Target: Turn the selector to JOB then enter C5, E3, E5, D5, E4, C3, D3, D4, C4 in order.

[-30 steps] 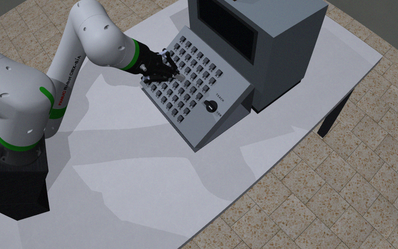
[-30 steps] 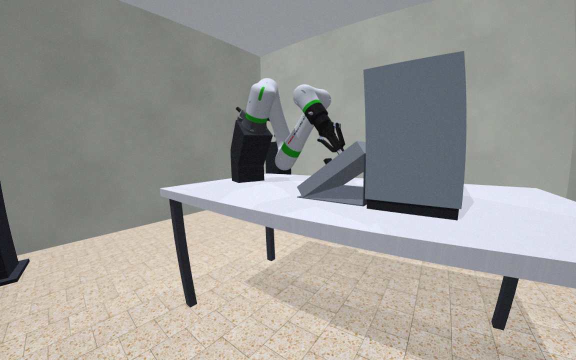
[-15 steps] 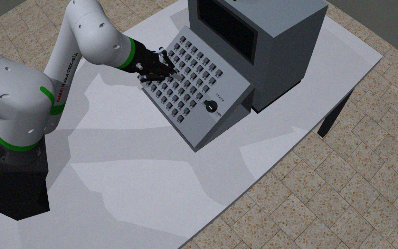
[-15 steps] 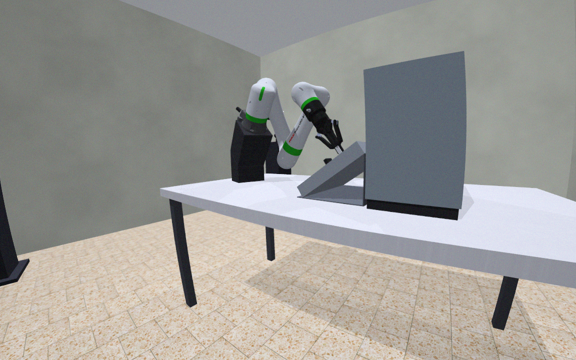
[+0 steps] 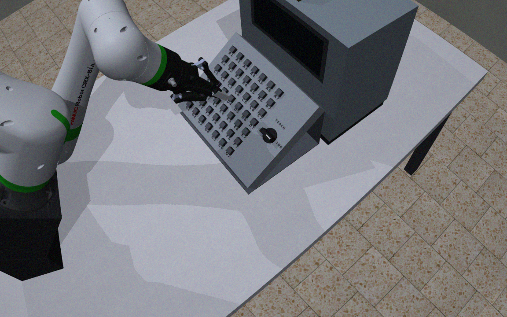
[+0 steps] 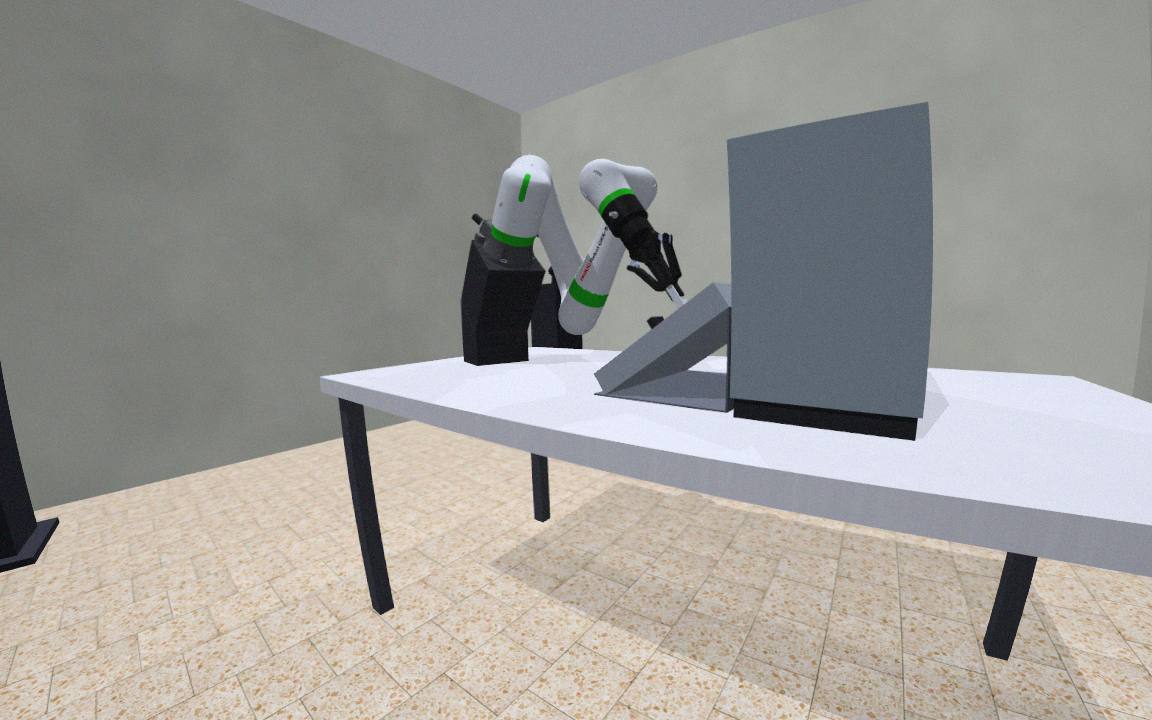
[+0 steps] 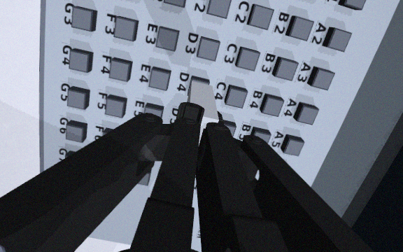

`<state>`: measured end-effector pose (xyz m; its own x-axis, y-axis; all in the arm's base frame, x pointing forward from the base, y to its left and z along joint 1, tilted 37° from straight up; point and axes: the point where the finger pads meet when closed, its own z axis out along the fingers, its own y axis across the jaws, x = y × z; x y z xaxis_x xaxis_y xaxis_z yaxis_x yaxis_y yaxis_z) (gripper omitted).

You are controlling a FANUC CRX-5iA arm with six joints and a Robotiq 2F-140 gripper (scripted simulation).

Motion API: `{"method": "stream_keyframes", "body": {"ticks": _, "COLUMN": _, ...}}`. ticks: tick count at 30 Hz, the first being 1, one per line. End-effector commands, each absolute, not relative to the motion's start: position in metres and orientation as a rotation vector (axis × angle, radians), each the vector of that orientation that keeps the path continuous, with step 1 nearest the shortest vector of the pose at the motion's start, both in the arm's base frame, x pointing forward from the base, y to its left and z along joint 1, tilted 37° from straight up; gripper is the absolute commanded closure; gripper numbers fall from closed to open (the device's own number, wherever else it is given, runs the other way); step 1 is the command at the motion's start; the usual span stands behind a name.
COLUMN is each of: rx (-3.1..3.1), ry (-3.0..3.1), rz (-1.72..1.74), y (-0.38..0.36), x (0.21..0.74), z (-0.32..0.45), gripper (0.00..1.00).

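From the left of the top view, the white arm (image 5: 119, 47) (image 6: 526, 192) reaches over the surface (image 5: 168, 236) (image 6: 473, 402) (image 7: 5, 140) toward the sloped keypad (image 5: 255, 165) (image 6: 643, 351) (image 7: 51, 70). The hand (image 5: 215, 93) (image 6: 674, 288) (image 7: 197, 100) is fully closed, and I see a thin pale stylus held in it; the pale narrow end is the stylus's tip. This tip covers a part of key D4 (image 5: 231, 97) (image 7: 199, 80), but I cannot tell if it presses or only stands just above. Probably D4 is the key in hand, which would be the eighth entry, though the pictures do not prove the count.

If the tip goes down off the centre, it could touch C4 (image 5: 239, 89) (image 7: 236, 96), close beside it, or E4 (image 7: 159, 78) on the other side. A sideways move before the tip is lifted well could also drag over a neighbour key. A second push on D4, caused by a bounce or by doubt, would enter it twice. If the machine enters another key than the one pressed, the printed name alone can mislead.

More to the right, the selector (image 5: 268, 135) (image 6: 655, 320) appears to point to JOB, and no key I can see is lit. So a wrong entry would give no light as warning. At the far right, the cabinet (image 5: 365, 71) (image 6: 831, 268) stands behind the keypad, apart from the hand
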<state>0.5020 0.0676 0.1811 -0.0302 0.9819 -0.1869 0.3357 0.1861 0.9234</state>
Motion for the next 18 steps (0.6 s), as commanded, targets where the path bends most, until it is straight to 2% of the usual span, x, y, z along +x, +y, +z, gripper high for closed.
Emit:
{"method": "stream_keyframes", "body": {"ticks": 1, "rx": 1.305, "ry": 1.538, "rz": 0.882, "y": 0.068, "x": 0.502, "z": 0.181, "gripper": 1.0}}
{"method": "stream_keyframes", "body": {"ticks": 7, "rx": 1.305, "ry": 1.538, "rz": 0.882, "y": 0.07, "x": 0.503, "z": 0.184, "gripper": 1.0}}
{"method": "stream_keyframes", "body": {"ticks": 18, "rx": 1.305, "ry": 1.538, "rz": 0.882, "y": 0.111, "x": 0.522, "z": 0.234, "gripper": 1.0}}
